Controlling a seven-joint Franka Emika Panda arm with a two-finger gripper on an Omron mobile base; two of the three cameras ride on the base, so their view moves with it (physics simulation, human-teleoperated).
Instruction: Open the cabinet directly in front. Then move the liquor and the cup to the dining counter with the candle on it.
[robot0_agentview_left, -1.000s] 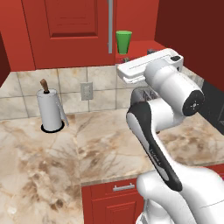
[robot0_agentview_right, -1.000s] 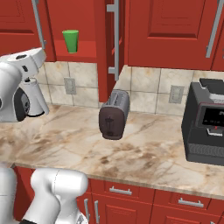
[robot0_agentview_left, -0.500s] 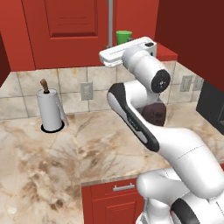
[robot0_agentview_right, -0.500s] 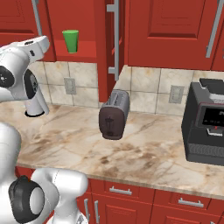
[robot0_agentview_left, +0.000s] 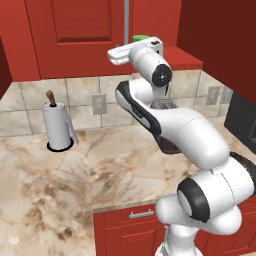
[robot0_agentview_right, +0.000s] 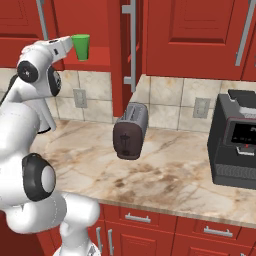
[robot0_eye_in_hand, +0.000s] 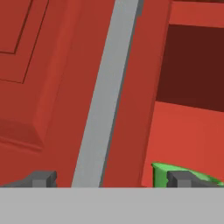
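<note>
cup (robot0_eye_in_hand: 162, 174) at right jaw (jaws wide)

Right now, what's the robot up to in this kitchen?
The white arm has its open gripper raised to the red wall cabinet, holding nothing. One panelled door stands open, and the small bright green cup sits on the shelf inside, just beside the gripper. The long silver bar handle of the door lies straight ahead of the fingers. The cup is not yet grasped.

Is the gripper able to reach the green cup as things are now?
Probably yes. The gripper is open, and the cup stands on the open shelf just before it, nothing between them; one fingertip already overlaps it.
</note>
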